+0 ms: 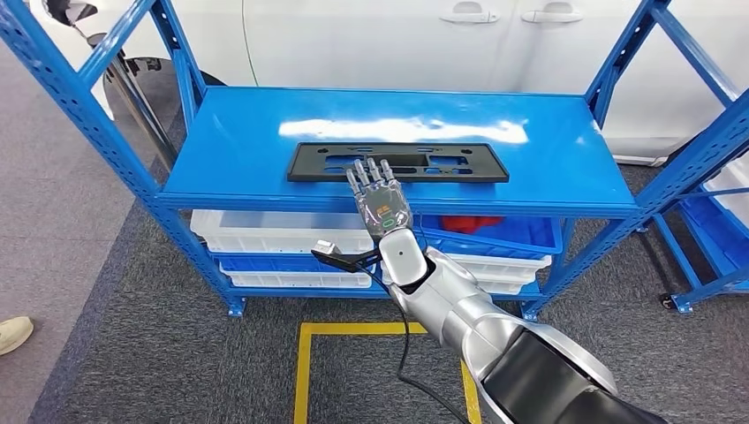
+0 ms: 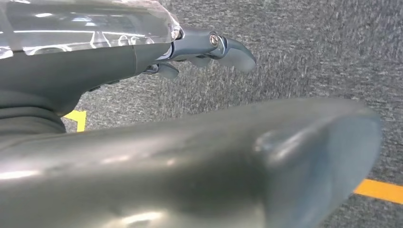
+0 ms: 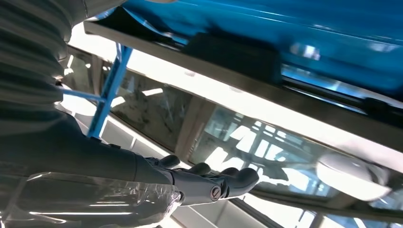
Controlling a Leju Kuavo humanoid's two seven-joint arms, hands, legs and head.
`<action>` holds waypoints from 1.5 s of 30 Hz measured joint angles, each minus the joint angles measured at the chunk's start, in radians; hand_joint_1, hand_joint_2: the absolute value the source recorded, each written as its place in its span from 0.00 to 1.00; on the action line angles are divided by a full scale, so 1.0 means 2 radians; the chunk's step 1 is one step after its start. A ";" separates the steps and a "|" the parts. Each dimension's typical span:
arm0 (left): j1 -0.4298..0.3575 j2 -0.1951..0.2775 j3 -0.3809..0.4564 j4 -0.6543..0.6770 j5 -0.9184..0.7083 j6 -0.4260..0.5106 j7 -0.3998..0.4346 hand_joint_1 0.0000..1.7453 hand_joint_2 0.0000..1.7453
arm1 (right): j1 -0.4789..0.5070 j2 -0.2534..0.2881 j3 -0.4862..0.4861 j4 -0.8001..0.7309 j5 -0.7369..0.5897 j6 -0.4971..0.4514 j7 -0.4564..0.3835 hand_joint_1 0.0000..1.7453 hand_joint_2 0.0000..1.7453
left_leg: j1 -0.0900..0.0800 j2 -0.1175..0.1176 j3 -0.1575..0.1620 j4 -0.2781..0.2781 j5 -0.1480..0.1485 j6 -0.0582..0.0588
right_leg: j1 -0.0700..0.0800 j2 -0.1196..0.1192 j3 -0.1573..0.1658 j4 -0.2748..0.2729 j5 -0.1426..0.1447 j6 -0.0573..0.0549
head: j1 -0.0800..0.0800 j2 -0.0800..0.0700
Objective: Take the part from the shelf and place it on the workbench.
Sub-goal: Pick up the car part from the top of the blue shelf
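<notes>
The right hand [image 1: 378, 199] is reaching out flat over the front edge of the blue metal shelf [image 1: 548, 141], its fingers straight and slightly apart, holding nothing; the fingertips are lying over the near edge of the flat black rectangular plastic part with slotted cut-outs [image 1: 442, 163], though I cannot tell whether they are touching it. The left hand [image 2: 209, 47] is hanging over grey carpet, its fingers open and nearly straight and holding nothing.

To do this step well, the fingers probably should be sliding along the part's near long edge, with the thumb coming under where the part can be drawn past the shelf lip; a thin, wide plate is likely to tip if held off-centre.

The part is lying flat, lengthwise, on the top deck. Below it, white plastic bins [image 1: 265, 234] and a blue bin [image 1: 512, 234] are sitting on lower levels. The shelf is standing on grey carpet [image 1: 132, 353] marked with yellow tape [image 1: 305, 371], with a white car [image 1: 397, 40] behind.
</notes>
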 joint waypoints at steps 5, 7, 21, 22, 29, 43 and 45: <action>-0.001 0.001 0.000 0.000 -0.002 0.000 0.000 0.00 0.00 | -0.001 -0.003 -0.012 -0.001 0.006 -0.005 0.001 0.00 1.00 | 0.000 0.003 -0.017 0.046 -0.027 -0.011 | -0.007 -0.001 0.018 -0.021 0.005 -0.003 | 0.000 0.000; 0.000 0.002 0.000 0.000 -0.002 0.001 0.000 0.00 0.00 | 0.000 -0.003 -0.015 -0.001 0.007 -0.005 0.001 0.00 1.00 | 0.001 0.003 -0.051 0.111 -0.052 -0.014 | -0.008 -0.001 0.021 -0.022 0.003 -0.004 | 0.000 0.000; 0.000 0.004 0.000 0.000 -0.001 0.001 0.000 0.00 0.00 | 0.003 -0.003 -0.027 0.000 0.012 -0.006 -0.004 0.00 1.00 | 0.002 0.002 0.005 -0.005 0.002 0.011 | -0.009 0.001 -0.007 0.073 -0.053 0.025 | 0.000 0.000; 0.000 0.004 0.000 0.000 -0.001 0.001 0.000 0.00 0.00 | 0.004 -0.003 -0.027 0.000 0.013 -0.006 -0.004 0.00 1.00 | 0.002 0.001 0.007 -0.005 0.000 0.012 | -0.009 0.001 -0.030 0.106 -0.064 0.026 | 0.000 0.000; 0.002 0.003 0.000 0.001 -0.001 0.002 0.000 0.00 0.00 | 0.010 -0.005 -0.030 0.001 0.015 -0.006 -0.005 0.00 1.00 | -0.007 -0.002 0.038 -0.009 -0.025 0.013 | 0.005 0.001 -0.025 0.004 0.028 -0.006 | 0.000 0.000; 0.002 0.005 0.000 0.001 -0.003 0.002 -0.001 0.00 0.00 | 0.012 -0.006 -0.032 0.001 0.026 0.009 -0.023 0.00 1.00 | 0.015 0.004 -0.035 0.050 -0.010 -0.030 | -0.012 0.002 0.043 -0.018 -0.016 0.003 | 0.000 0.000; 0.002 0.004 0.000 0.001 -0.003 0.002 -0.001 0.00 0.00 | 0.012 -0.006 -0.032 0.001 0.029 0.014 -0.027 0.00 1.00 | 0.017 0.007 -0.027 0.010 0.021 -0.035 | -0.015 0.002 0.044 -0.007 -0.027 0.010 | 0.000 0.000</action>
